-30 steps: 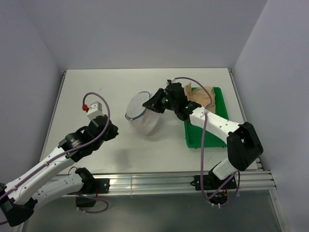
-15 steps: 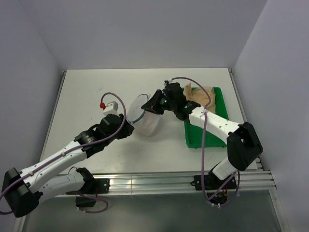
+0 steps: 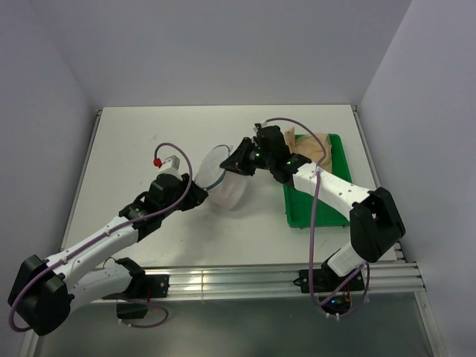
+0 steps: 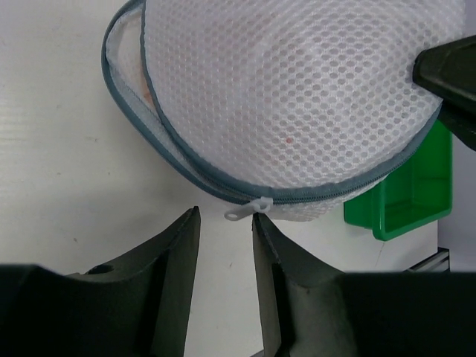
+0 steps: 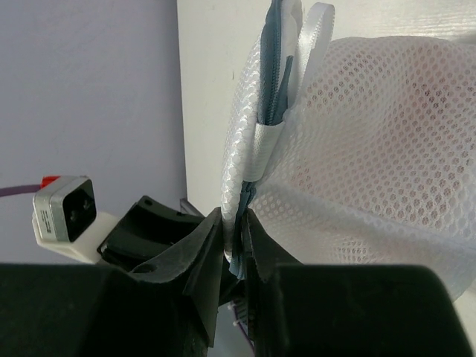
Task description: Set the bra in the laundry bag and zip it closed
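The laundry bag (image 3: pixel 227 187), a round white mesh dome with a grey zip rim, sits mid-table, its zip partly open. My right gripper (image 3: pixel 236 159) is shut on the bag's rim at its far right side; in the right wrist view the jaws (image 5: pixel 236 219) pinch mesh and blue-grey zip tape. My left gripper (image 3: pixel 201 196) stands open at the bag's near left side. Its fingertips (image 4: pixel 225 216) are on either side of the white zip pull (image 4: pixel 244 209), not closed on it. The bra shows only as a faint pink-peach tint (image 4: pixel 147 95) inside the bag (image 4: pixel 297 97).
A green tray (image 3: pixel 320 213) lies right of the bag, under my right arm, with a tan-beige garment (image 3: pixel 314 144) at its far end. The tray's corner (image 4: pixel 416 195) shows beside the bag in the left wrist view. Walls stand on three sides of the table.
My left arm has swung right, from the table's left side up to the bag, and its gripper has opened. The right gripper has kept its hold on the rim.
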Available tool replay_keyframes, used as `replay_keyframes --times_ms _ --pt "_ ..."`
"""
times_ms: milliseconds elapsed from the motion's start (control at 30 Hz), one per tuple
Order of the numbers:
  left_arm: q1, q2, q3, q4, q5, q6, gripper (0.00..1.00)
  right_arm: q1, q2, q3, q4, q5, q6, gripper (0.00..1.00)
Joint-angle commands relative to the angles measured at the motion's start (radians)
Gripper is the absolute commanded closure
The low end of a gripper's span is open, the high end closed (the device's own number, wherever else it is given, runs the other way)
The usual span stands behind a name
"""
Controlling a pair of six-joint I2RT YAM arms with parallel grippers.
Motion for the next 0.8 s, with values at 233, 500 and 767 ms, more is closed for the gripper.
replay_keyframes --times_ms 233,500,767 --pt "0.100 0.004 -0.073 0.276 0.249 0.094 0.61 -0.014 -0.022 0.026 -0.011 -0.046 -0.037 0.78" --pt "0.114 0.003 -0.099 0.345 0.304 0.110 0.62 -0.016 -0.025 0.029 -0.018 -0.051 -0.044 0.78" --pt "0.114 0.009 -0.110 0.343 0.321 0.114 0.66 -0.016 -0.016 0.031 -0.012 -0.055 -0.037 0.78"
